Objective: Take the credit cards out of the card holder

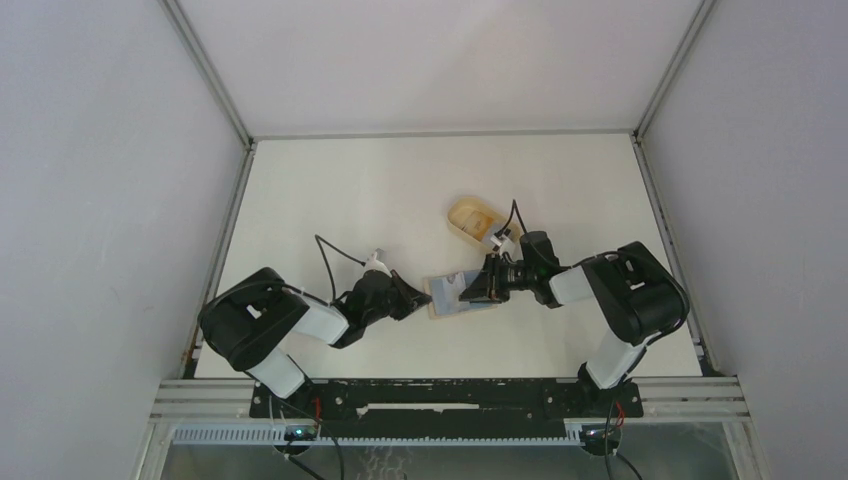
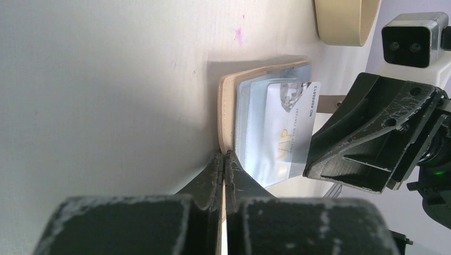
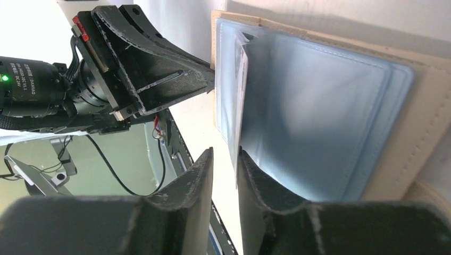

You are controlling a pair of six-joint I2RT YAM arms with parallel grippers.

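Observation:
The tan card holder [image 1: 450, 303] lies open near the table's front, its pale blue sleeves [image 3: 319, 117] fanned out. My left gripper [image 2: 224, 155] is shut on the edge of its tan cover [image 2: 227, 111]. A grey-white credit card [image 2: 290, 122] marked VIP sticks partly out of a sleeve. In the right wrist view this card [image 3: 240, 106] shows edge-on. My right gripper [image 3: 226, 154] straddles the card's free edge with its jaws a little apart: the card rests against one finger and a gap shows to the other. From above, the right gripper [image 1: 468, 292] meets the holder from the right.
An oval tan tray [image 1: 474, 218] with a raised rim stands just behind the card holder, to the right. The same tray [image 2: 345, 21] shows at the top of the left wrist view. Both arms converge over the front middle of the table.

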